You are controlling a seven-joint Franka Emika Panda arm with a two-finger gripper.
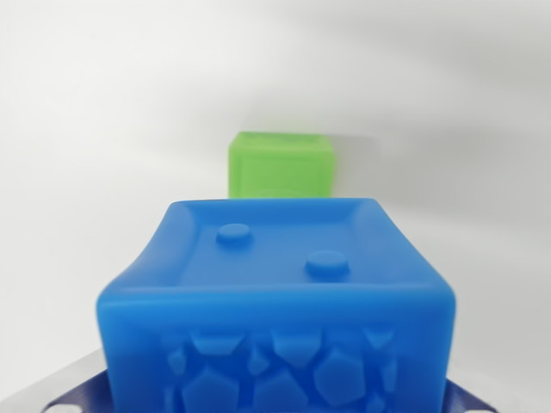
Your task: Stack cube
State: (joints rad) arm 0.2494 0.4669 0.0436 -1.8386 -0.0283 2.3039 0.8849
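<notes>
Fingertips of the gripper (275, 401), dark blue plastic with slots, peek out at the lower left and lower right corners of the frame, flanking a glossy blue rubbery cube (277, 305) that fills the lower middle and is cut off by the bottom edge; the jaws appear closed on its sides, though the contact itself is hidden. Behind it, upper centre, a smaller-looking bright green cube (280, 165) sits on the white table (95, 138), its base hidden by the blue one, and no writing is readable on either.
</notes>
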